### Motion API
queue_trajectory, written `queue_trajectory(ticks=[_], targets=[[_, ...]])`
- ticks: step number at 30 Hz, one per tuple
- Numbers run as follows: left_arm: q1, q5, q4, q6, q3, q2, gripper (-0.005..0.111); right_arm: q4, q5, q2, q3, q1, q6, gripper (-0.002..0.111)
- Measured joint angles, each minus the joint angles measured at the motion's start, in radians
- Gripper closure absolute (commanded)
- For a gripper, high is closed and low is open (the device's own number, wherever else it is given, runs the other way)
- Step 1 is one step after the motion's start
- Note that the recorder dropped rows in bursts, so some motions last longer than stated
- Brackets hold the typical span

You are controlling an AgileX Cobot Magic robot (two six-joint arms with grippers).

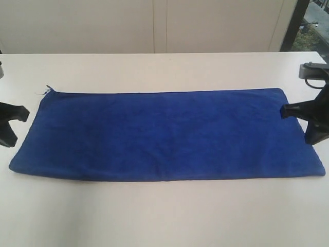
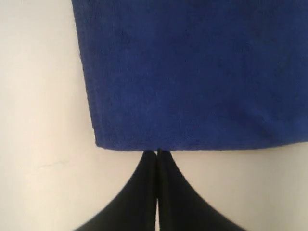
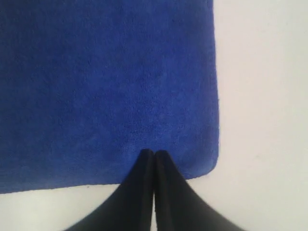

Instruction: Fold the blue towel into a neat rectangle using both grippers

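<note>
Flat on tabletop (image 1: 164, 218): towel (image 1: 164, 136), spread full length. My left end effector (image 2: 157, 152) closed, empty, tip at short edge. My right end effector (image 3: 154, 153) closed, tip over cloth. Risk: closed tips shove edge, bunch it; uneven pinches skew fold.

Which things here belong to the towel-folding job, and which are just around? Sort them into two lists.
Belongs to the job:
blue towel, lying flat
left gripper, shut, tips at one short edge
right gripper, shut, tips over the opposite short edge

Just around:
white table
pale wall panels behind
window in the far right corner
</note>
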Motion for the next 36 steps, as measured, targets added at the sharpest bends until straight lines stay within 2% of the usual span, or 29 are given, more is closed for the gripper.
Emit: queue_trajectory(ticks=[2, 5, 12, 17, 19, 26, 36], targets=[[0.056, -0.012, -0.045, 0.051, 0.034, 0.000, 0.107, 0.002, -0.031, 0.000, 0.038, 0.000, 0.000, 0.108], [0.100, -0.067, -0.060, 0.082, 0.080, 0.000, 0.106, 0.010, -0.079, 0.000, 0.075, 0.000, 0.000, 0.108], [0.109, -0.308, -0.066, 0.126, 0.196, 0.000, 0.081, 0.028, -0.130, 0.000, 0.095, 0.000, 0.000, 0.108], [0.109, -0.392, -0.066, 0.128, 0.232, 0.000, 0.064, 0.028, -0.140, 0.000, 0.095, 0.000, 0.000, 0.108], [0.109, -0.403, -0.072, 0.130, 0.234, 0.000, 0.060, 0.029, -0.147, 0.000, 0.095, 0.000, 0.000, 0.108], [0.107, -0.411, -0.157, 0.172, 0.234, 0.015, 0.060, 0.033, -0.155, 0.000, 0.096, 0.000, 0.000, 0.108], [0.056, -0.413, -0.288, 0.304, 0.234, 0.117, 0.060, 0.035, -0.163, 0.000, 0.096, 0.000, 0.000, 0.108]])
